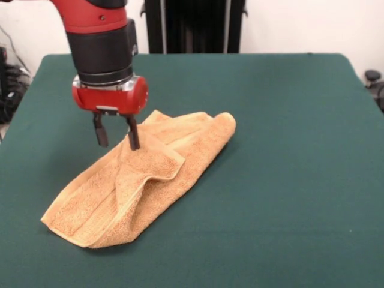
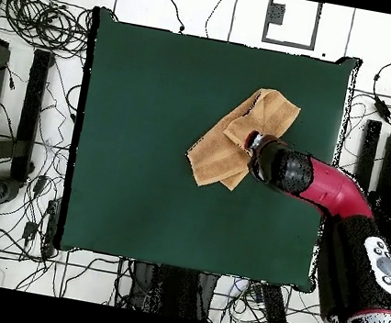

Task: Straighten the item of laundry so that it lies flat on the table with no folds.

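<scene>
From the front, your gripper [image 1: 116, 133] hangs with its fingers spread, nothing held, right over the towel's [image 1: 144, 180] upper folded edge; the towel runs diagonally across the table [image 1: 288, 180]. Overhead, the arm hides those fingers, but you get most of the crumpled outline of the towel [image 2: 224, 151], right of center.

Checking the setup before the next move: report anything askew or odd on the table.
The towel is the only odd thing: it lies bunched and diagonal on the table, with a flap folded over its middle. The open gripper stands over its upper layers. No damage shows.
</scene>
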Tool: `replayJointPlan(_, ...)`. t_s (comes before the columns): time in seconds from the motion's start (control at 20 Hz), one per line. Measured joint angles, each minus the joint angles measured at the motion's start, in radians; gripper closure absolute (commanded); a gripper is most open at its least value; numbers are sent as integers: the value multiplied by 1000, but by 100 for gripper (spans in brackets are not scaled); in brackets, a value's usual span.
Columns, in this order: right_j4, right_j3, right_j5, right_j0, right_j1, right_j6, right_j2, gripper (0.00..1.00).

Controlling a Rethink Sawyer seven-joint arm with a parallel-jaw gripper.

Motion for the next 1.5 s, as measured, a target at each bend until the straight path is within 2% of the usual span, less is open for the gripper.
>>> replayJointPlan(1.05,99,8,-46,118,7,0,14,0)
replayJointPlan(1.5,103,8,-48,118,11,0,18,0)
